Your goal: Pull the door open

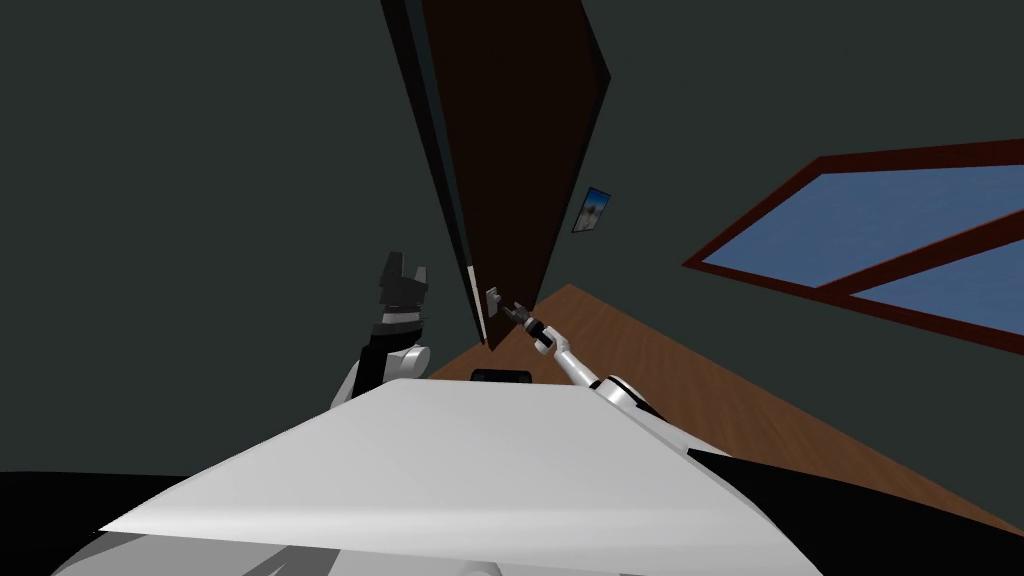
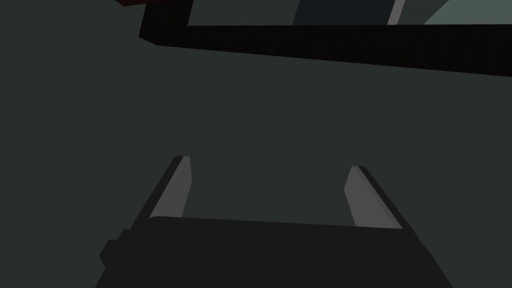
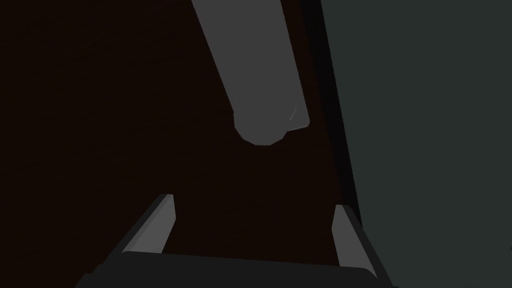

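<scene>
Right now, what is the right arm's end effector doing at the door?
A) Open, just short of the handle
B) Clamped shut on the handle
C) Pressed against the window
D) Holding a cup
A: in the right wrist view the right end effector has its fingers spread apart, and the grey handle on the dark brown door lies ahead of them, not between them.

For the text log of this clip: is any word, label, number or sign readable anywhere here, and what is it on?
No readable text in any view.
The dark brown door and its grey handle are plain, with no lettering.
The small framed picture beside the door is too small to tell whether it carries any writing.
The window bears no marks.
</scene>
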